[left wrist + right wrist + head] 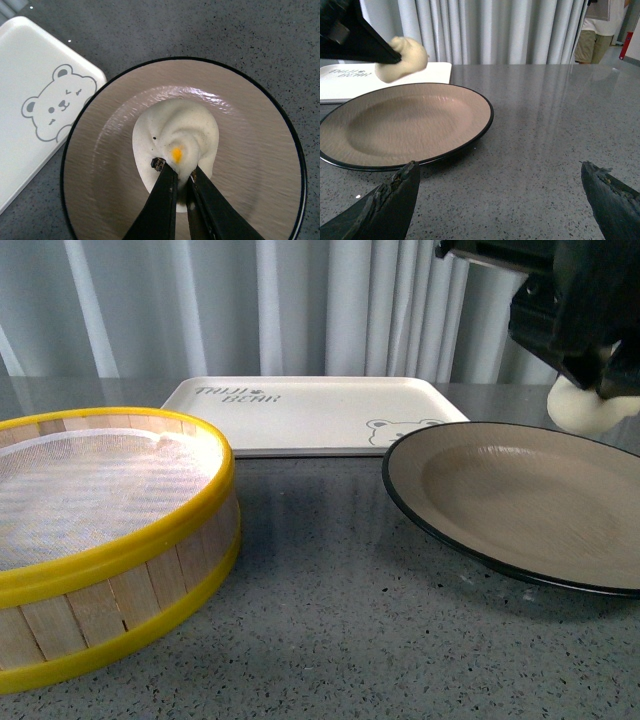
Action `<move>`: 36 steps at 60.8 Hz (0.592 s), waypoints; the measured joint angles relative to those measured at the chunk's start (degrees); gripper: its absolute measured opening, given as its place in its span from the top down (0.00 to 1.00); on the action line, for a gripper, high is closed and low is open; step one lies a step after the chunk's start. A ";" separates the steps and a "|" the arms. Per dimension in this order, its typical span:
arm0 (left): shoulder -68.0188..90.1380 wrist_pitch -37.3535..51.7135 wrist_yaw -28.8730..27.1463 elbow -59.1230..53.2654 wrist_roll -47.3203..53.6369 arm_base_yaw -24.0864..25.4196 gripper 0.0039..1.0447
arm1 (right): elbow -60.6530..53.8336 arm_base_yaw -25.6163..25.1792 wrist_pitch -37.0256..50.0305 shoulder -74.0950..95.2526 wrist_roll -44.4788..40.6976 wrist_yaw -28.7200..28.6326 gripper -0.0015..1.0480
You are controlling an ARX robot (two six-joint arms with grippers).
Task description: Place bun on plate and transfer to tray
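Clamping bun [175,130] in left gripper [182,172], aloft over plate [250,165] mid-frame | with right gripper [499,167] spread wide, empty | pending: set bun down, shift plate onto tray [30,65] upper-left.

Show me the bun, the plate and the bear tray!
bun [172,127]: left wrist view, on its swirly top.
plate [520,495]: front view, on its bare brown inside.
tray [300,418]: front view, on its bare white middle.
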 joint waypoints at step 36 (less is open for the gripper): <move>11.19 0.24 -4.42 4.68 1.11 0.48 0.97 | 0.00 0.00 0.00 0.00 0.00 0.00 0.08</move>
